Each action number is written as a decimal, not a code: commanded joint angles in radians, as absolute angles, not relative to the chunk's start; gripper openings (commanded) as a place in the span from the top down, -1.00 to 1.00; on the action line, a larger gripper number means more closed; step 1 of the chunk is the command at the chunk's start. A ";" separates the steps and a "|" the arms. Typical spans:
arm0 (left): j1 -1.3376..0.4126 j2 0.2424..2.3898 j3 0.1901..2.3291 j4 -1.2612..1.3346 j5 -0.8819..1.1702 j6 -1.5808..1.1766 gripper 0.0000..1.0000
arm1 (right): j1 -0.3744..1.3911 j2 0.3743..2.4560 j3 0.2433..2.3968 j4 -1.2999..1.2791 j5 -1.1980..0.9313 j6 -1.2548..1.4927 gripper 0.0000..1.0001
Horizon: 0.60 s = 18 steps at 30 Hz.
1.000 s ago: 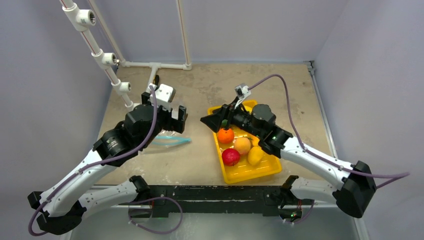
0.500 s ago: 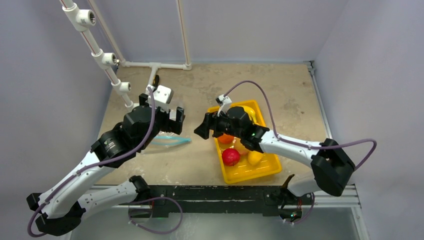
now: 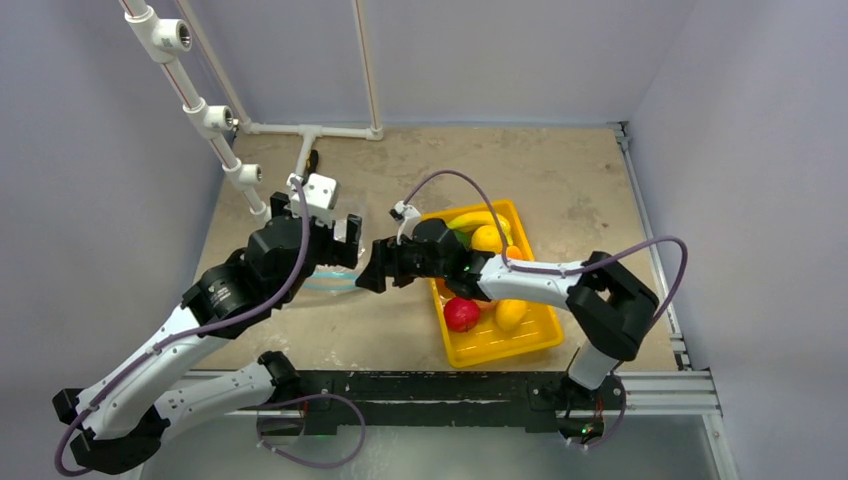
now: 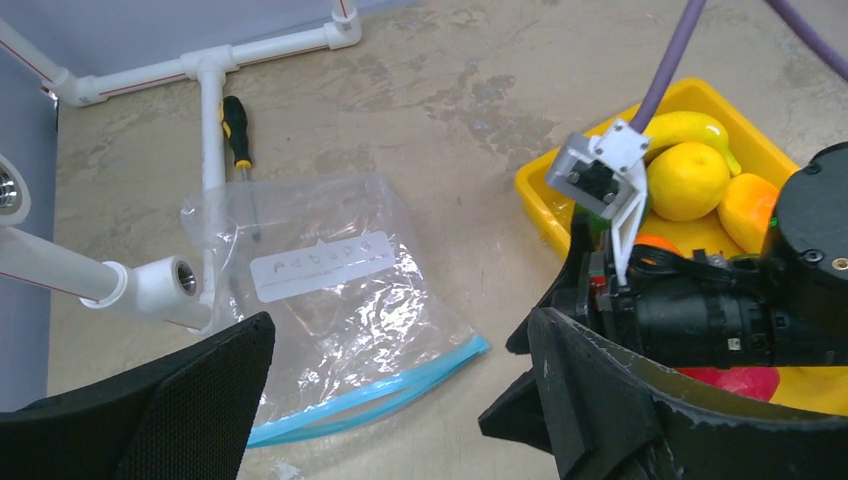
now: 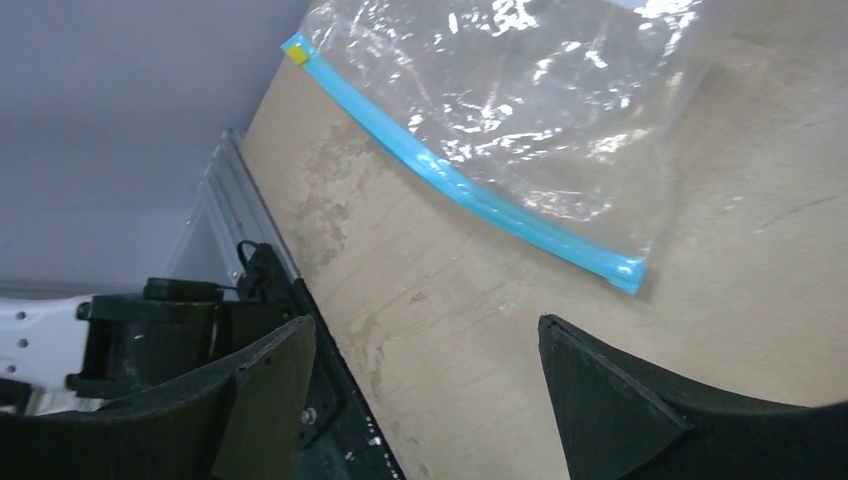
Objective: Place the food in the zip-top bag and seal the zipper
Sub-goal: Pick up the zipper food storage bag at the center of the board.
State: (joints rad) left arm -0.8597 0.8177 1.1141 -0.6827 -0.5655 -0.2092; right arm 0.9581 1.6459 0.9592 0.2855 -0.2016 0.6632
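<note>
The clear zip-top bag point(image 4: 330, 290) lies flat and empty on the table, its teal zipper point(image 4: 372, 393) along the near edge. In the right wrist view the bag point(image 5: 545, 95) and zipper point(image 5: 470, 195) lie just ahead of the fingers. The food sits in a yellow tray point(image 3: 492, 345): banana point(image 4: 690, 128), lemon point(image 4: 684, 180), an orange-coloured piece point(image 4: 746, 210), a red piece point(image 3: 461, 313), a yellow piece point(image 3: 511, 313). My left gripper point(image 4: 400, 400) hovers open over the bag, holding nothing. My right gripper point(image 3: 374, 268) is open and empty beside the zipper's right end.
A white PVC pipe frame point(image 3: 215, 120) runs along the back left, close to the bag. A screwdriver point(image 4: 237, 125) with a yellow-black handle lies beside the pipe. The right arm stretches across the tray's left rim. The table's front edge and rail point(image 5: 300, 300) lie well in front of the right gripper.
The right arm has swung left, off the tray and over to the bag's zipper end. The left gripper has drifted slightly left and back above the bag.
</note>
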 commanded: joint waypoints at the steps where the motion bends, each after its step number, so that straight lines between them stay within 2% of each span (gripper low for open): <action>1: -0.858 0.798 1.108 -0.673 -0.584 -0.219 -0.92 | 0.973 1.694 1.023 0.412 -0.311 0.737 -0.70; 18: -0.858 0.759 1.106 -0.666 -0.574 -0.204 -0.92 | 1.052 1.857 1.086 0.612 -0.325 0.966 -0.75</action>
State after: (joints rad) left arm -0.8597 0.7750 1.1091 -0.6819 -0.5800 -0.2054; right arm 1.0405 1.8381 1.0477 0.5114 -0.3119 0.8780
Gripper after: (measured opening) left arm 0.961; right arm 0.875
